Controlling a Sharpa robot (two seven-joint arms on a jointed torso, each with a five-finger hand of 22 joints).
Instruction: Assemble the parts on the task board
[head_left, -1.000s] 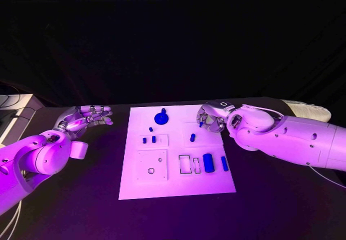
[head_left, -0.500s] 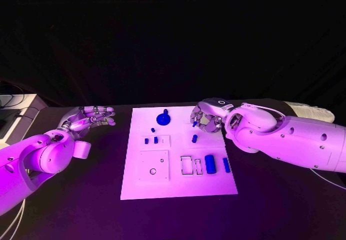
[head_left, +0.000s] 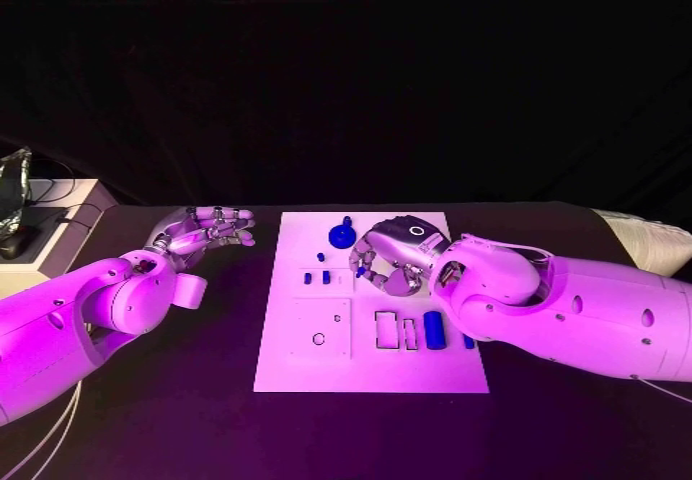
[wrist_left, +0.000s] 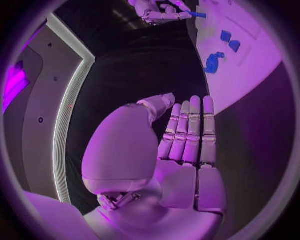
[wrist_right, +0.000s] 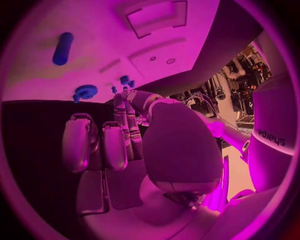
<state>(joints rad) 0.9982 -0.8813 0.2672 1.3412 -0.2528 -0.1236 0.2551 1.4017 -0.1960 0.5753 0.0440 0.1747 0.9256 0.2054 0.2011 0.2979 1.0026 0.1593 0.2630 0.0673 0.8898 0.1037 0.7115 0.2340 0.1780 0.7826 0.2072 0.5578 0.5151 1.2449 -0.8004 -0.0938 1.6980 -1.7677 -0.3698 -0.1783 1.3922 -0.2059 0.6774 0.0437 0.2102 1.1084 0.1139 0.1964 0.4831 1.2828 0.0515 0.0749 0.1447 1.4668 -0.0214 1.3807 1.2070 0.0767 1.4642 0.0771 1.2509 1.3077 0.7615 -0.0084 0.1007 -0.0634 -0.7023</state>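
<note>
Task board (head_left: 372, 368) white, mid-table (head_left: 173, 420) in head view. Round blue part (head_left: 342, 237) at its 12 o'clock, two small blue pieces (head_left: 317, 277) toward 10 o'clock, blue cylinder (head_left: 434, 329) at 4 o'clock. Right hand (head_left: 387, 262) over the upper middle, pinching a small blue peg (head_left: 361, 272). Left hand (head_left: 206, 227) off the board at 10 o'clock, holding nothing.

Left wrist view: left hand (wrist_left: 181, 150) with fingers straight, thumb apart, empty; right hand (wrist_left: 156, 11) pinching the peg (wrist_left: 196, 14) over the board (wrist_left: 250, 55).

Right wrist view: right hand (wrist_right: 156, 145) above the board (wrist_right: 94, 30), fingers curled in; cylinder (wrist_right: 61, 48) and round part (wrist_right: 85, 92) lying apart.
</note>
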